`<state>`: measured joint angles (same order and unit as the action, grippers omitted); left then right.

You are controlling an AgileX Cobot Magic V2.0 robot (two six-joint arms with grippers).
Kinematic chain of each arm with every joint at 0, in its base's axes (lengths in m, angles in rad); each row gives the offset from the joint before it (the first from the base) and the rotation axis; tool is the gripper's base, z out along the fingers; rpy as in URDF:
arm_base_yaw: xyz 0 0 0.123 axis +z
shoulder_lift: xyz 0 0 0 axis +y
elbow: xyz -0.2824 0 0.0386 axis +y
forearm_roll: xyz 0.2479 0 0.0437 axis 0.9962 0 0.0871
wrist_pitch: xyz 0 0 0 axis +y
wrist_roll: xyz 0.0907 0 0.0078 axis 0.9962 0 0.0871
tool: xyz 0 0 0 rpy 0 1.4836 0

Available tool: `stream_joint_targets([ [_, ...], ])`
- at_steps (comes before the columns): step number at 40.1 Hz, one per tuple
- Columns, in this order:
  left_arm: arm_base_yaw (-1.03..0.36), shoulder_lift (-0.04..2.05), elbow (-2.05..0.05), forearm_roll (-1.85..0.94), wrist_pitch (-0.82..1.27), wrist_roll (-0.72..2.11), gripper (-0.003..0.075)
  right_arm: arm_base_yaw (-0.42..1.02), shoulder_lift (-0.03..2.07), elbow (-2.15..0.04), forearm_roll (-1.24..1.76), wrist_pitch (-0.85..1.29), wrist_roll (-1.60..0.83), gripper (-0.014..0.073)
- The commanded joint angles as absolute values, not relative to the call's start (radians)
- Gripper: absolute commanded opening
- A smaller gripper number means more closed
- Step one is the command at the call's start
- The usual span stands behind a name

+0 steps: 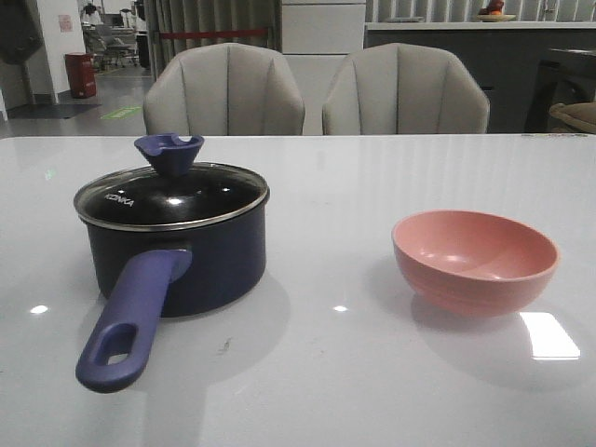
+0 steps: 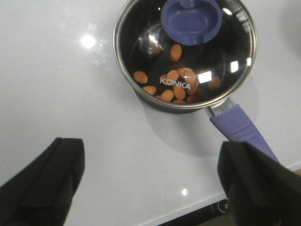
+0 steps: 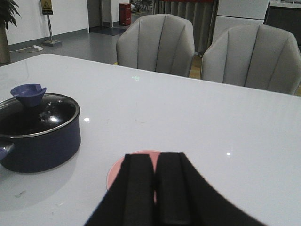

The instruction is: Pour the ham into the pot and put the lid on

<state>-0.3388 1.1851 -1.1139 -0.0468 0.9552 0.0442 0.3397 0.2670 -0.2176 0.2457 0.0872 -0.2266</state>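
The dark navy pot (image 1: 182, 261) stands at the left of the table, its purple-blue handle (image 1: 130, 321) pointing toward me. The clear glass lid (image 1: 172, 196) with the blue knob (image 1: 168, 152) sits on it. Through the lid in the left wrist view (image 2: 188, 52), orange-pink ham chunks (image 2: 174, 87) lie inside the pot. My left gripper (image 2: 150, 183) is open and empty, above the table near the pot's handle (image 2: 237, 125). My right gripper (image 3: 155, 181) is shut and empty, above the empty pink bowl (image 3: 117, 169). Part of my left gripper shows at the top left corner of the front view.
The empty pink bowl (image 1: 475, 259) stands at the right of the table. Two grey chairs (image 1: 223, 91) (image 1: 405, 91) stand behind the table's far edge. The table's near edge (image 2: 197, 209) shows in the left wrist view.
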Motion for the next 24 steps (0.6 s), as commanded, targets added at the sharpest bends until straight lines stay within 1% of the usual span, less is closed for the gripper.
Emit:
stream_joint_targets([
  [1,-0.337,1.038,-1.029,-0.07,0.813,0.039,0.0581,0.342,0.273,-0.246,0.247,0.0,-0.231,0.016],
  [7,-0.337,0.803,-0.875,-0.08,0.73,0.039,0.0581,0.342,0.273,-0.246,0.247,0.0,-0.231,0.016],
  [18,-0.337,0.344,-0.649,-0.076,0.675,0.039,0.0576,0.342,0.273,-0.246,0.247,0.0,-0.231,0.016],
  [21,-0.337,0.238,-0.589,-0.07,0.646,0.039,0.0527,0.342,0.273,-0.246,0.247,0.0,-0.231,0.016],
  [24,-0.337,0.157,-0.532,-0.061,0.614,0.039,0.0432,0.342,0.273,-0.246,0.247,0.0,-0.231,0.016],
])
